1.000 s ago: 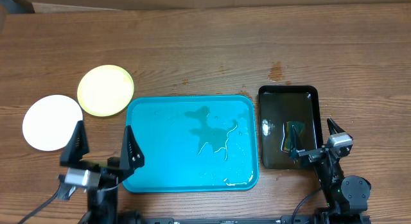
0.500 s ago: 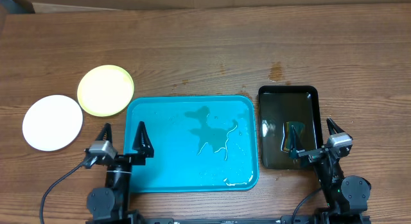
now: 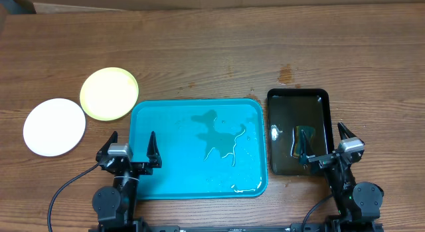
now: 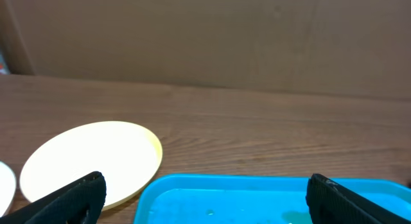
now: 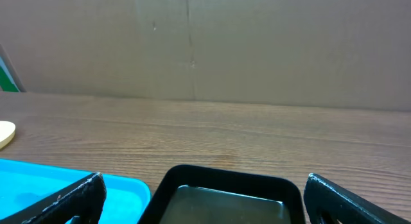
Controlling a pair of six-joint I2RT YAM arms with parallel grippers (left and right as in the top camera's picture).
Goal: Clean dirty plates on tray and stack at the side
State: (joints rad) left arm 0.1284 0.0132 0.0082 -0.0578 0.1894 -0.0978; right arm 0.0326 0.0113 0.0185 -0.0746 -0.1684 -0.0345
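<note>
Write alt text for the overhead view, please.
A wet turquoise tray, bare of plates, sits mid-table, a black tray right of it, a white plate and a yellow-green plate unstacked to its left. The left gripper and right gripper hover open, empty.

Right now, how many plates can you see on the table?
2. The white plate lies on the table's left; the yellow plate lies beside it, near the tray's corner. Another could hide underneath either.
</note>
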